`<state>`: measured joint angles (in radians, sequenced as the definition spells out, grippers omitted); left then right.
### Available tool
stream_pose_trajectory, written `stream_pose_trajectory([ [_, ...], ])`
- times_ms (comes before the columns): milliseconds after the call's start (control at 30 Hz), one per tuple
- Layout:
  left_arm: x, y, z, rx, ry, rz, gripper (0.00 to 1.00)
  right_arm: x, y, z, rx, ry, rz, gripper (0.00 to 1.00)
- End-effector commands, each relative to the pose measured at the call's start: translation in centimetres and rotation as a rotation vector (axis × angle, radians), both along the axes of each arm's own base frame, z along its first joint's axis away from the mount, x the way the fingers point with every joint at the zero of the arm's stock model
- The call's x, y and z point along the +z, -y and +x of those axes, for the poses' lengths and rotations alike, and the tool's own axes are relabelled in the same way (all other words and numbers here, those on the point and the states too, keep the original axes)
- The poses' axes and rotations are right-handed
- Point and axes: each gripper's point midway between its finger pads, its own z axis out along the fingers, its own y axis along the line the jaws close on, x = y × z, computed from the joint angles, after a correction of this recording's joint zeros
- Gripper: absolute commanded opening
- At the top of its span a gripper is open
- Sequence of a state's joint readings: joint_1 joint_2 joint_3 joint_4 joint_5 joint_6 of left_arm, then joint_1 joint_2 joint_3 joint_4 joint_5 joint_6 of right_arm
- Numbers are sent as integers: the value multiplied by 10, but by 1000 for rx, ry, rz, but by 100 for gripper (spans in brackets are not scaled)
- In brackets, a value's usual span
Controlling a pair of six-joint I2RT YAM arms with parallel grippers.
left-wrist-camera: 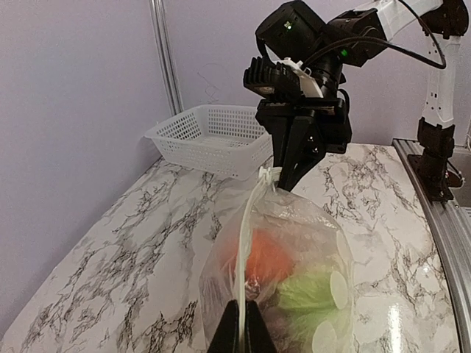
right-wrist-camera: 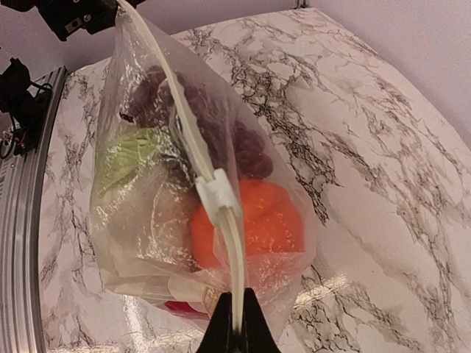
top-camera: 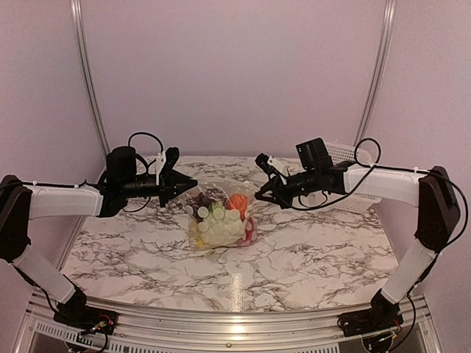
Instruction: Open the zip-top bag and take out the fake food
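The clear zip-top bag (top-camera: 221,217) hangs between my two grippers over the middle of the table, its white sealing strip (right-wrist-camera: 193,140) stretched taut between them. A white slider (right-wrist-camera: 217,195) sits on the strip near the right gripper. The fake food is inside: an orange piece (right-wrist-camera: 257,220), dark purple grapes (right-wrist-camera: 235,140), a greenish piece (right-wrist-camera: 132,154), a red piece (right-wrist-camera: 180,307) and a pale piece. My left gripper (top-camera: 193,182) (left-wrist-camera: 244,323) is shut on the strip's left end. My right gripper (top-camera: 257,195) (right-wrist-camera: 235,323) is shut on its right end.
A white lattice basket (top-camera: 346,158) stands at the back right, behind the right arm; it also shows in the left wrist view (left-wrist-camera: 210,136). The marble table (top-camera: 309,257) ends at a metal rail (top-camera: 235,323) at the near edge. Purple walls close the back and sides.
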<state>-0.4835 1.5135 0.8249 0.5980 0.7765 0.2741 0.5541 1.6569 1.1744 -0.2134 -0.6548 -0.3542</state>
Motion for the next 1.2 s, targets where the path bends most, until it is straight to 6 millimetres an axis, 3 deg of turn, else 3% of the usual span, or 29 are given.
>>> stream_pose_trajectory([
  [0,23,-8,6,64,97,-19,0,23,-6,12,-54,45,4,0],
  [33,25,-10,8,86,100,-17,1,29,-10,11,-55,62,11,0],
  [67,29,-12,11,114,104,-18,7,34,-12,11,-62,80,15,0],
  [167,46,-21,16,189,124,-23,42,50,-30,1,-42,144,22,0],
  [233,54,-27,18,244,133,8,58,56,-41,-4,-30,172,10,0],
  [300,65,-34,15,281,174,48,63,56,-49,-6,-23,183,-15,0],
  [433,67,-32,1,281,247,143,64,58,-64,-15,1,214,-31,0],
  [733,52,24,-35,68,319,233,53,48,-78,-25,13,236,-73,0],
  [1167,27,57,-29,10,314,283,37,53,-74,-33,23,255,-65,0],
])
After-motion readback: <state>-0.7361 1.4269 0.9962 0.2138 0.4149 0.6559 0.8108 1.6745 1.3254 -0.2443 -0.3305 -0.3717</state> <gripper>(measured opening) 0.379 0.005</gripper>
